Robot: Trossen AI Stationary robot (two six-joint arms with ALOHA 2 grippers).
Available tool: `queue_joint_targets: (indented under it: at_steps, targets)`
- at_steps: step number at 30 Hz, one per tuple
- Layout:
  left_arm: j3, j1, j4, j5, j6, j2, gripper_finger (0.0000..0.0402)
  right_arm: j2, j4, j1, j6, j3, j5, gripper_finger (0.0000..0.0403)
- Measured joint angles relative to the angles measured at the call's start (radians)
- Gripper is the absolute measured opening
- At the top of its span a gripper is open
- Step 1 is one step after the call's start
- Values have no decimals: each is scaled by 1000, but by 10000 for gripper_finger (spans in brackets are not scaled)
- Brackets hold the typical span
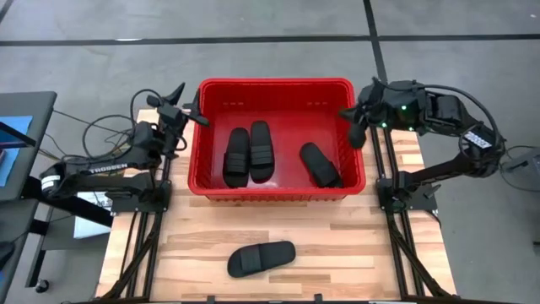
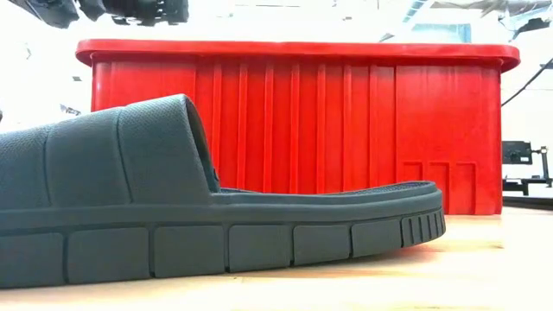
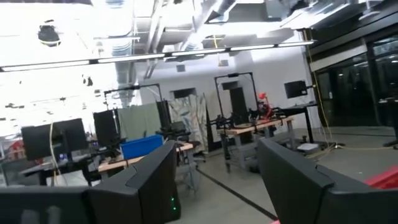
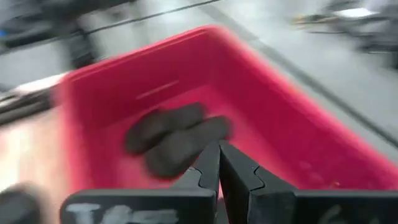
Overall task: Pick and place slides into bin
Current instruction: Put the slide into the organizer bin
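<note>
The red bin (image 1: 277,88) stands at the table's far middle. Three black slides lie on its floor: two side by side (image 1: 249,154) and one at the right (image 1: 321,165). A fourth slide (image 1: 261,257) lies flat on the table near the front edge, and it fills the foreground of the low view (image 2: 173,216). My left gripper (image 1: 187,105) is open and empty beside the bin's far left corner. My right gripper (image 1: 354,122) is shut and empty over the bin's right rim. In its wrist view (image 4: 219,165) it looks down at the pair of slides (image 4: 177,134).
The bin's tall ribbed wall (image 2: 294,121) stands just behind the slide on the table. Bare wood (image 1: 354,253) lies on both sides of that slide. Cables (image 1: 101,127) run behind the left arm. The left wrist view looks out into the room, with the bin's rim (image 3: 385,179) at its edge.
</note>
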Motion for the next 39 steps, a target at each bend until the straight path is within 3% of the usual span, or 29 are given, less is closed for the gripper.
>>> queue_joint_targets:
  at_steps: [2, 5, 10, 16, 21, 27, 33, 39]
  targets:
    - [3, 15, -22, 26, -20, 0, 218, 4, -1, 7, -32, -1, -70, 0]
    - [45, 29, -160, 56, -98, 0, 218, 6, -5, 23, -49, -1, -85, 1]
    - [198, 53, -548, 177, -215, 1, 218, 4, -7, 48, -60, -1, -84, 1]
    - [398, 97, -879, 341, -203, 16, 218, 4, -4, 70, -97, -27, -81, 1]
    - [494, 93, -929, 491, -149, 6, 218, -12, -1, 70, -98, -106, -81, 1]
    - [546, 76, -893, 517, -122, 2, 218, -65, 46, 100, -65, -218, -81, 1]
    - [572, 45, -917, 546, -337, -4, 218, -154, 118, 174, -33, -291, -81, 1]
    - [573, 34, -916, 567, -383, -2, 218, -220, 133, 242, 37, -314, -39, 1]
